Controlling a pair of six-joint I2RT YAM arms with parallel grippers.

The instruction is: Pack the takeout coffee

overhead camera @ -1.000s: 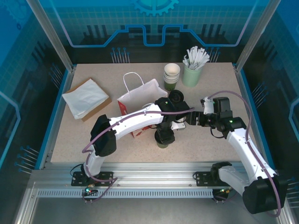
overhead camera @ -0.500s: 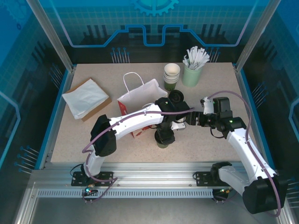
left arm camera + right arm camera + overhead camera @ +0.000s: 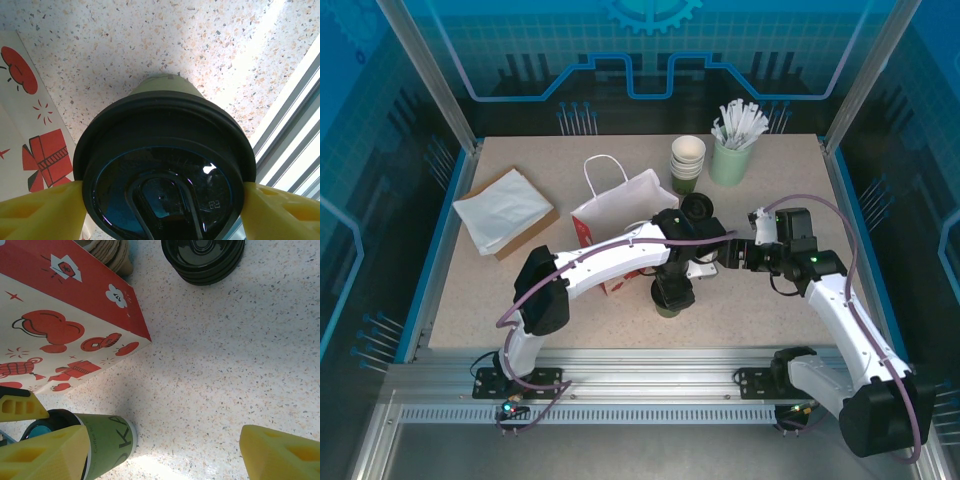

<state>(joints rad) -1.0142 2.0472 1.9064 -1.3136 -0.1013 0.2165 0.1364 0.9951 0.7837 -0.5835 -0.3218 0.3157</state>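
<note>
Speckled tabletop [image 3: 470,300] carries everything. Left gripper [image 3: 162,186] clasps the coffee cup [image 3: 165,145] by its black lid, with a yellow finger [image 3: 40,210] pressed to each side of the rim. The cup stands upright on the table, just beside the red-and-white paper bag [image 3: 620,215]. Right gripper [image 3: 165,440] hangs near the cup over bare table, jaws spread wide, holding nothing. Farther back sit a stack of black lids [image 3: 697,208], nested cups [image 3: 687,160] and a pale green cup of white sticks [image 3: 732,150].
</note>
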